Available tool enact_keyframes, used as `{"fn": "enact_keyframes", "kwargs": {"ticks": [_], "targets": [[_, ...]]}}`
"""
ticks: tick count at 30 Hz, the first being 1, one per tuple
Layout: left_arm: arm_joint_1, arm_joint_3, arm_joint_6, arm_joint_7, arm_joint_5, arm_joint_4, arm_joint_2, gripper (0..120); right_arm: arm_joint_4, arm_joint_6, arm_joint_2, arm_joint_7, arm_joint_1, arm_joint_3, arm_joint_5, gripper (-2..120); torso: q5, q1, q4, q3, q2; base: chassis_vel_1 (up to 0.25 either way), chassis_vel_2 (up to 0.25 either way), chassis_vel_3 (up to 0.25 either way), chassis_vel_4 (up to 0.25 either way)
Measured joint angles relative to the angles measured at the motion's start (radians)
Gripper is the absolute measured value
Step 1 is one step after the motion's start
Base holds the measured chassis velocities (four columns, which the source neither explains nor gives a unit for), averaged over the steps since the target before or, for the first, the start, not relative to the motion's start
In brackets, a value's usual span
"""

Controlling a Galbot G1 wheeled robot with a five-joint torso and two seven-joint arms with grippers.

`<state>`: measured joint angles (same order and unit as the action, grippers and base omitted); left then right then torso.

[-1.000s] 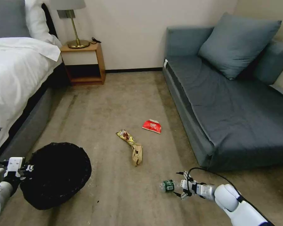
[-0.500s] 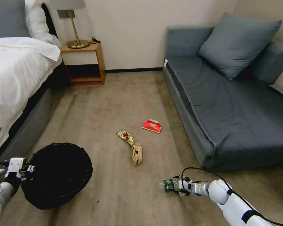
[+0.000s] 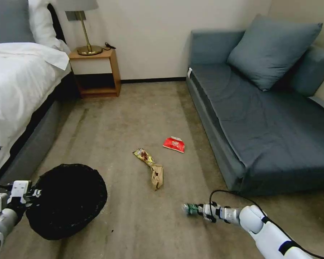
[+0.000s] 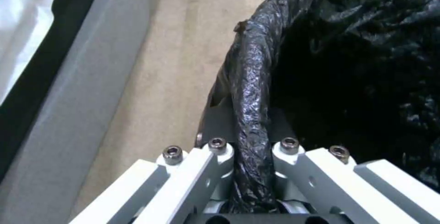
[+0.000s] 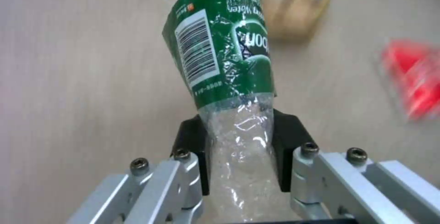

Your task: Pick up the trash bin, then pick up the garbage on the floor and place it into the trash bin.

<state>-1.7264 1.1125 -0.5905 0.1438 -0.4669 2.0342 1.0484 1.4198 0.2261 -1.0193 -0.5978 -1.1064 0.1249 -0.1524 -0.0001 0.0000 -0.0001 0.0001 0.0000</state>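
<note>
The trash bin (image 3: 66, 199) with its black bag hangs at the lower left, its rim (image 4: 250, 89) pinched in my shut left gripper (image 3: 28, 194) (image 4: 250, 148). My right gripper (image 3: 201, 209) (image 5: 238, 138) is shut on the clear bottle with the green label (image 3: 190, 208) (image 5: 224, 55), low over the carpet at the lower right. On the floor ahead lie a brown paper wrapper (image 3: 157, 177), a gold-red snack wrapper (image 3: 144, 156) touching it, and a red-white packet (image 3: 174, 144) farther right.
A grey sofa (image 3: 262, 118) runs along the right, close to my right arm. A white bed (image 3: 14, 90) lines the left, beside the bin. A wooden nightstand (image 3: 95, 72) with a lamp stands at the far wall. Carpet lies open between them.
My right gripper closed on the bottle, turned it so it points away along the arm, and shifted slightly. The bin in my left gripper drifted a little to the right.
</note>
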Motion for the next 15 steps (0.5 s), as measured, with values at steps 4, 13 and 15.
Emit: {"fn": "enact_keyframes", "kwargs": {"ticks": [4, 13, 15], "targets": [[-0.002, 0.000, 0.000, 0.000, -0.001, 0.006, 0.003, 5, 0.149, -0.052, 0.006, 0.126, -0.002, -0.066, 0.177, 25, 0.0000, 0.000, 0.0001, 0.000, 0.000, 0.000, 0.000, 0.000, 0.000], [-0.011, 0.000, -0.002, 0.000, -0.002, 0.024, 0.013, 5, 0.389, -0.258, -0.123, 0.366, 0.131, -0.396, 0.503, 25, -0.0004, 0.000, 0.0003, 0.000, 0.000, 0.000, 0.000, 0.000, 0.000], [-0.009, -0.005, -0.005, -0.002, -0.002, 0.028, 0.013, 5, 0.359, -0.286, -0.190, 0.398, 0.196, -0.480, 0.559, 25, -0.0002, 0.000, 0.0003, 0.000, 0.000, 0.000, 0.000, 0.000, 0.000]]}}
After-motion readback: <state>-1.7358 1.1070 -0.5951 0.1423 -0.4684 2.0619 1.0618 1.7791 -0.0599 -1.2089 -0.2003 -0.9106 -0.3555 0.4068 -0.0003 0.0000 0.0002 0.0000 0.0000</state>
